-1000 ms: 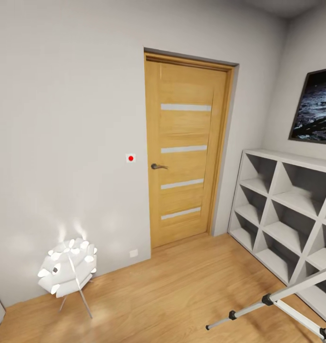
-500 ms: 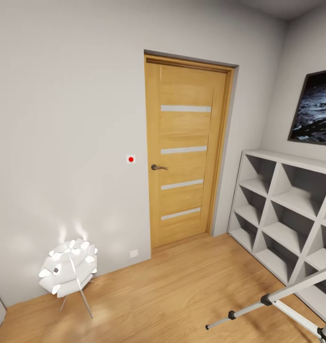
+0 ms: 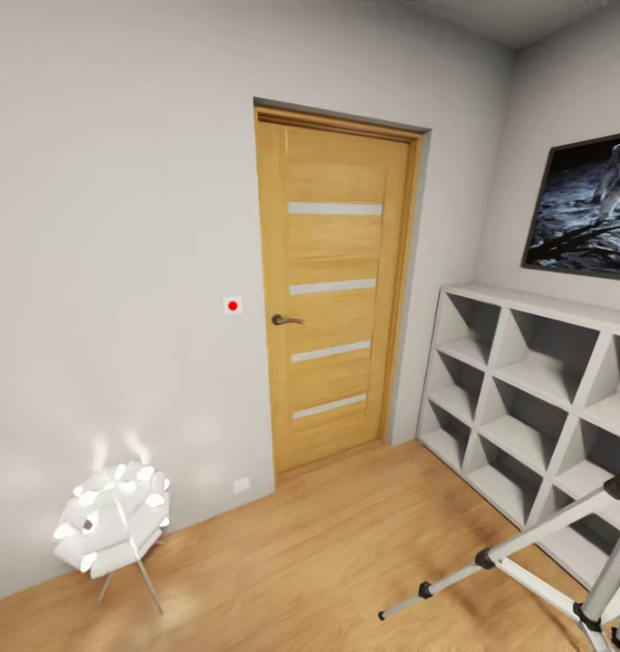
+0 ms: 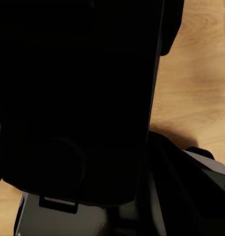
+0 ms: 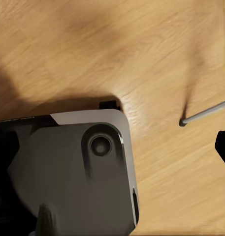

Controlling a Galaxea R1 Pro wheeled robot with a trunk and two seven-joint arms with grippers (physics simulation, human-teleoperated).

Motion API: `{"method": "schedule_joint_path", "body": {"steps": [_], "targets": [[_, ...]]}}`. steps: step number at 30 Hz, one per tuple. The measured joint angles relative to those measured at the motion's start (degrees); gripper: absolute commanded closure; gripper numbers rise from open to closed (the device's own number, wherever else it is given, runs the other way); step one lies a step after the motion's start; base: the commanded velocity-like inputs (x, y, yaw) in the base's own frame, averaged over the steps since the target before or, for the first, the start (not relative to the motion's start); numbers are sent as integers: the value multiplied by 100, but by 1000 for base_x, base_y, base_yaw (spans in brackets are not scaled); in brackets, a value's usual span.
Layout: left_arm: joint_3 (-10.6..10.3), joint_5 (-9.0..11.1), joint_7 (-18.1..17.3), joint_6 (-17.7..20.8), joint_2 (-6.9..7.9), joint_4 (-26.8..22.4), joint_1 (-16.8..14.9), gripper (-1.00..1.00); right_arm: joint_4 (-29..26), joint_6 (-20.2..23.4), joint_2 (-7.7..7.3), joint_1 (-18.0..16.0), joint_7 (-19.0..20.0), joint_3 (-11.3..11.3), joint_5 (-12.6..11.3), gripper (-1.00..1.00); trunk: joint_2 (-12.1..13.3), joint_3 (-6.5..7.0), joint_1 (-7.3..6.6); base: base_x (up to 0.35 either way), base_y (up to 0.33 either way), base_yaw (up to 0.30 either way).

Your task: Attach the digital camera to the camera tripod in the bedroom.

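Even bright room light; glowing floor lamp (image 3: 110, 532); wide-angle edge distortion.

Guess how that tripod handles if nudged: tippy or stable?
Probably tippy: the tripod looks tall, with thin silver legs over smooth wood floor. The spread legs should help some, though the black feet might slide. It looks fairly light, so push low and gently.

Robot base (image 5: 68, 177): grey rounded panel, round recessed fitting; black housing (image 4: 73, 98).
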Motion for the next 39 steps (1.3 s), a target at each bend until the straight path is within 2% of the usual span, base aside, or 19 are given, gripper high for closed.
{"method": "schedule_joint_path", "body": {"steps": [2, 17, 39], "targets": [[1, 0, 0, -4, -2, 0, 0, 100, 0, 0, 1, 0, -2, 0, 0, -100, 80, 36, -44, 0, 0, -281], [0, 1, 0, -43, -17, 0, 0, 100, 0, 6, 2, 0, -6, 10, 14, -100, 83, 37, -45, 0, 0, -292], [4, 0, -1, -48, -30, -2, 0, 100, 0, 239, 5, 0, 10, 17, 25, -100, 82, 37, -45, 0, 0, -295]]}}
